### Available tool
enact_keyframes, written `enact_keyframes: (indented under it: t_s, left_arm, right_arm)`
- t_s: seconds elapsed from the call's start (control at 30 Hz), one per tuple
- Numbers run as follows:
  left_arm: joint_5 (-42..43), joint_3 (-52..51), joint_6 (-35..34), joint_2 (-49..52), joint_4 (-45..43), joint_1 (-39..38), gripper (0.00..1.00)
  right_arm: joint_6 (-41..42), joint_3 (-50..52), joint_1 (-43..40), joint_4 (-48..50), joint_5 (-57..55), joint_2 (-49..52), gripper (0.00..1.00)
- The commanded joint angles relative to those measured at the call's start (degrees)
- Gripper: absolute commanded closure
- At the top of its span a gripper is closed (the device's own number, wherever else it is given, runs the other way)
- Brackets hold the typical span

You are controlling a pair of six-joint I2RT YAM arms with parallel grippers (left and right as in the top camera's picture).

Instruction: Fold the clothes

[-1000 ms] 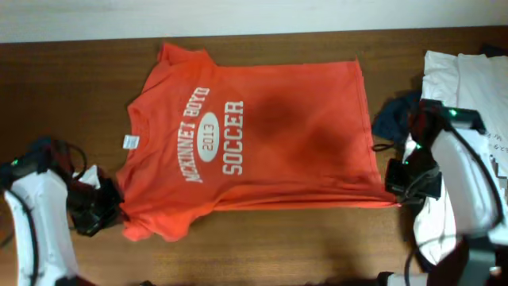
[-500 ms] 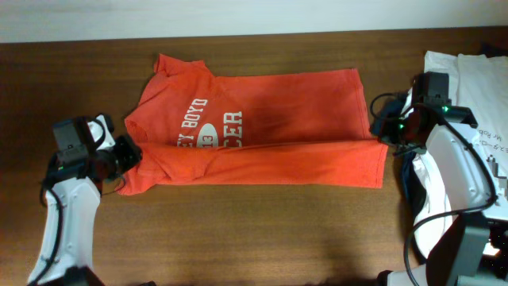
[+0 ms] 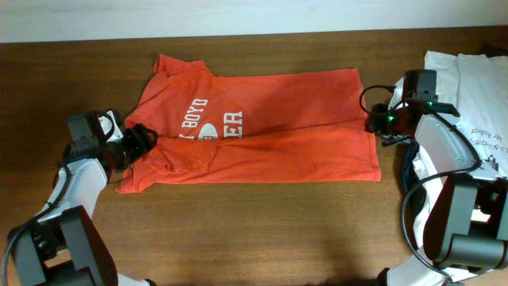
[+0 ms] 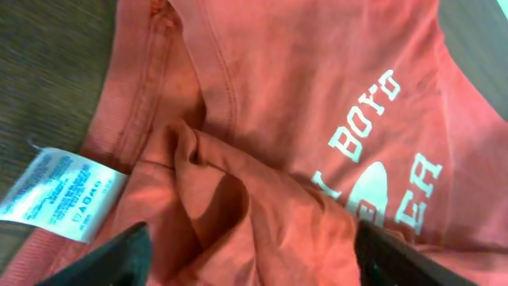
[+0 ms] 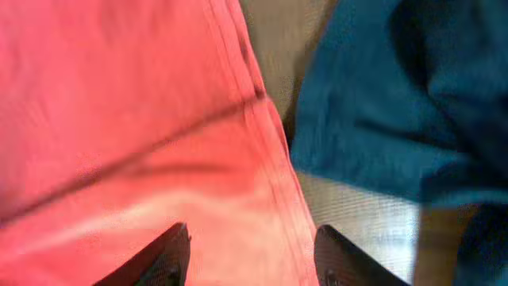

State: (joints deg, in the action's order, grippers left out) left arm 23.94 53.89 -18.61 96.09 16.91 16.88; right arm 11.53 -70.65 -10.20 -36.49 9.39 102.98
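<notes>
Orange T-shirt [image 3: 262,143] in a lengthwise fold (white lettering half-covered)

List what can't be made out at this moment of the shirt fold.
1. Overhead: the lower part of the print on the orange shirt is covered by the folded-over flap.
2. Left wrist: the text on the white label is too small and blurred to read.
3. Right wrist: the blue garment is blurred and cut off by the frame edges.
4. Overhead: the white cloth pile is cut off by the right edge.

matt orange cloth shirt [image 3: 262,135], wood-grain table [image 3: 238,230]
</notes>
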Motion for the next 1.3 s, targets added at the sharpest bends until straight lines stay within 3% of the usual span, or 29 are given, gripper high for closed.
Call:
enact_keyframes:
  t_s: [0.0,0.07,0.1,0.2,0.3,0.43,0.5,0.53,0.67,0.73,0.83,1.1,1.27]
  left_arm:
    - [1.99,1.92,2.56,-6.51,2.34,-0.52,0.03]
    - [1.70,1.90,6.84,-8.63,6.08,-4.76,0.04]
    - [-1.40,1.60,8.07,-8.35,8.00,-8.15,0.04]
    - [-11.43,1.44,8.07,-7.10,11.13,-16.22,0.27]
    - [-22.53,1.44,8.00,-4.66,16.24,-22.84,0.27]
    - [-22.73,1.36,7.78,-4.15,20.70,-23.28,0.29]
    - [-22.73,1.33,7.76,-4.15,19.28,-23.28,0.50]
    - [-22.71,1.33,7.76,-4.04,18.78,-23.28,0.54]
    - [-23.69,1.33,7.76,-0.37,17.86,-23.15,0.58]
    - [-28.28,1.38,6.86,0.02,17.97,-22.67,0.58]
    - [-28.68,1.55,-1.57,-0.66,19.41,-15.41,0.57]
    - [-29.57,-3.04,-1.55,-0.22,19.23,-6.01,0.51]
    - [-29.33,-4.35,-1.97,-0.22,24.33,0.87,0.46]
  right_arm:
    - [-0.81,-0.37,-0.26,-6.88,-0.11,0.44,0.53]
    - [-0.79,-0.37,-0.26,-12.76,-0.11,1.31,0.64]
    - [-0.79,-0.37,-0.26,-14.64,-0.09,2.21,0.64]
    - [-0.79,-0.04,-0.26,-15.82,-0.09,2.67,0.64]
    - [-0.81,-0.02,-0.28,-15.82,-0.11,2.67,0.64]
    - [-0.81,-0.02,-0.28,-15.80,-0.13,2.67,0.64]
    - [-0.79,-0.02,-0.28,-15.82,-0.11,2.67,0.64]
    - [-0.81,-0.02,-0.28,-15.82,-0.11,2.67,0.64]
    - [-0.90,-0.02,-0.28,-15.82,-0.13,2.67,0.64]
    - [-4.57,-0.02,-0.28,-16.13,-0.15,2.67,0.64]
    - [-5.35,-0.02,-0.33,-17.53,-0.13,2.67,0.64]
    - [-5.40,0.00,-0.33,-19.23,-0.15,2.67,0.66]
    - [-5.73,0.00,-0.33,-22.23,-1.73,2.73,0.66]
